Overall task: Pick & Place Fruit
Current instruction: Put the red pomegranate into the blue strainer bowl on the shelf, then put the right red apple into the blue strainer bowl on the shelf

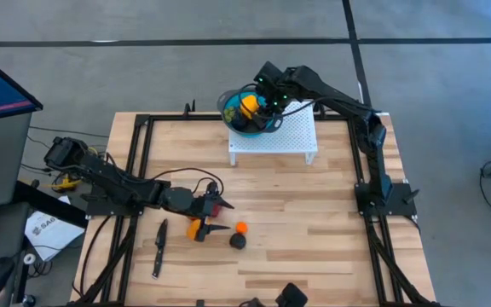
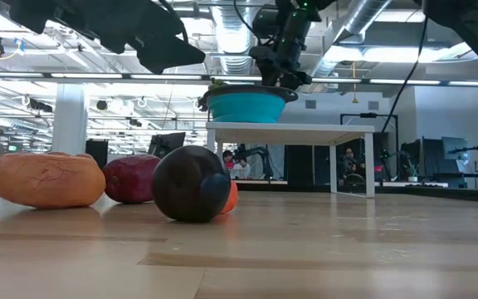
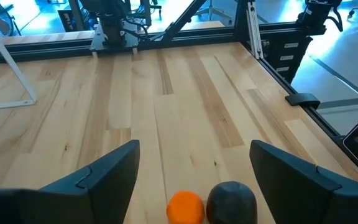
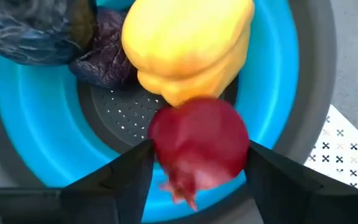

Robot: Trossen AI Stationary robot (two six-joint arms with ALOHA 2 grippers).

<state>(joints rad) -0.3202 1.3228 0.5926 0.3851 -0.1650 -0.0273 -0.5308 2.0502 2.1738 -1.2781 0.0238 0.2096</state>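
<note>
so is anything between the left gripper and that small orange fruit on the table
Nothing visible. The left gripper is open, and the small orange fruit lies on bare wood beyond and below its fingers. A dark fruit sits right beside the orange one, so it could crowd the grasp.

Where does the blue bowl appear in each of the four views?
High view: blue bowl top centre, on the white stand.
Low view: upper centre, on that stand.
Left wrist view: not in it.
Right wrist view: fills the picture.
Shared landmark: the white stand.
</note>
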